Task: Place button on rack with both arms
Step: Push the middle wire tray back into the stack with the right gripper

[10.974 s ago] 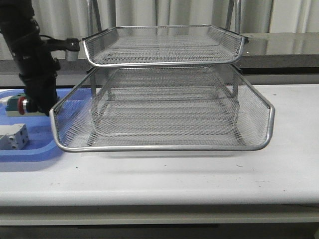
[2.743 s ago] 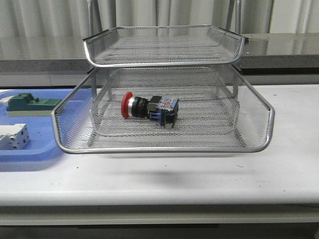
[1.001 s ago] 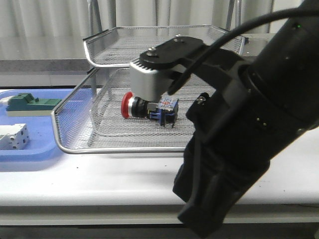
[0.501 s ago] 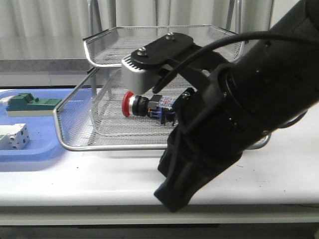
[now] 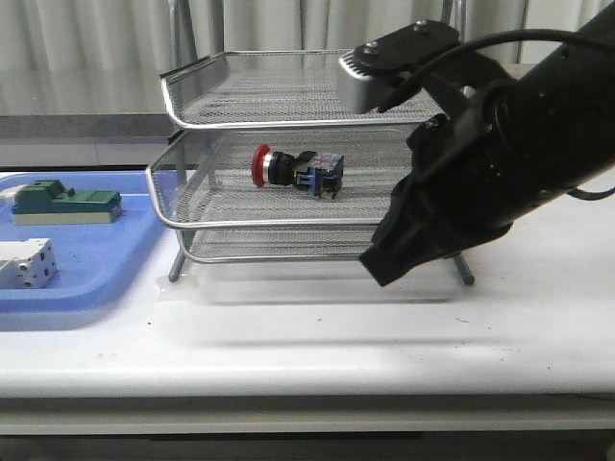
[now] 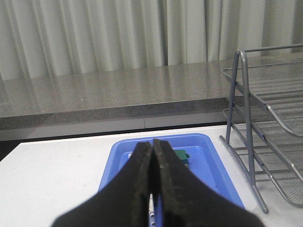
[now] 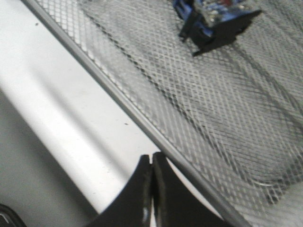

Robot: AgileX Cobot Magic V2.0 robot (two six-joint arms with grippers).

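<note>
The button (image 5: 293, 170), with its red head to the left, lies on its side on the middle tray of the silver wire rack (image 5: 288, 125). The tray sits pushed in under the top tier. My right arm fills the right of the front view. Its gripper (image 5: 377, 269) is shut and empty, low in front of the rack's right half. In the right wrist view the shut gripper (image 7: 151, 158) is right beside the tray's front rim (image 7: 118, 90), and the button's blue body (image 7: 213, 14) shows beyond on the mesh. My left gripper (image 6: 152, 144) is shut and empty, in front of the blue tray, left of the rack (image 6: 246, 94).
A flat blue tray (image 5: 77, 288) lies left of the rack, holding a green block (image 5: 62, 202) and a white-grey block (image 5: 24, 264). In the left wrist view the blue tray (image 6: 213, 156) and green block (image 6: 182, 156) lie ahead. A grey ledge and curtains run behind the table.
The middle tray, earlier pulled out toward the front, has slid back into the rack with the button on it. My right arm came in front of it and has shifted right.
</note>
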